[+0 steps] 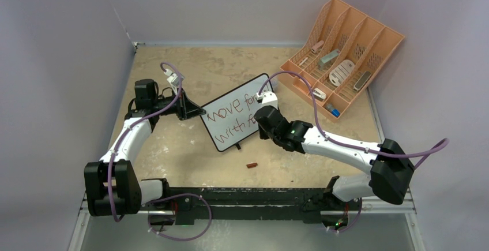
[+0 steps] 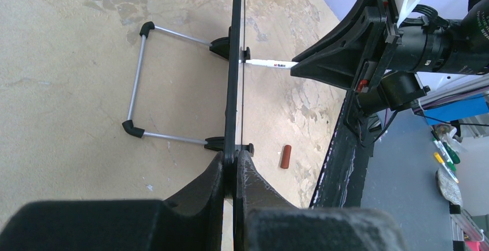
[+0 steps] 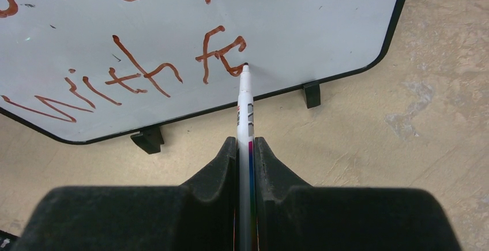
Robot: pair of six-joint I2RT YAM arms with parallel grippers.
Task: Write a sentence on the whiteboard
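My left hand [image 2: 235,161] is clenched on the edge of the whiteboard [image 1: 235,114], steadying it against pen pressure. It stands on the counter [image 1: 184,147], propped by its wire stand [image 2: 135,78]. My right hand [image 3: 245,147] is clamped on the marker [image 3: 244,98], tip touching after "with f". Little white left before the lower-right corner, so I'd keep letters tight. Cap [image 1: 252,165] lies nearby.

Soft, even overhead light; only faint shadows on the tabletop [image 1: 190,153]; wrist views' nearest foreground is blurred.
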